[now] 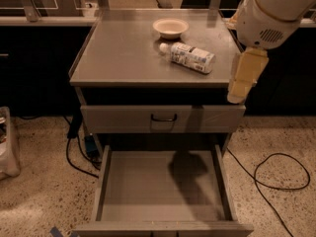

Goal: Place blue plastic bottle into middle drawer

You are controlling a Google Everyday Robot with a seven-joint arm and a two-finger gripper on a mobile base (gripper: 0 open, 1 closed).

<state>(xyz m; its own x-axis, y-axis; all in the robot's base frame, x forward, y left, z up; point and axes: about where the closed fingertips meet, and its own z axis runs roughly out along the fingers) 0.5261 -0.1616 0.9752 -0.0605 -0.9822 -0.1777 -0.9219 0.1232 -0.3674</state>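
The blue plastic bottle (190, 57) lies on its side on the cabinet top (118, 53), its white cap pointing left, just in front of the cream bowl (170, 27). The middle drawer (102, 181) is pulled out wide open below, and its flat floor holds only the arm's shadow. My gripper (243, 78), cream coloured, hangs from the white arm (271, 11) at the cabinet's right edge. It is to the right of the bottle, apart from it, and holds nothing that I can see.
A shut grey drawer with a small black handle (164, 118) sits above the open one. Black cables (279, 174) lie on the speckled floor to the right and left. A pale object (7, 142) stands on the floor at the far left.
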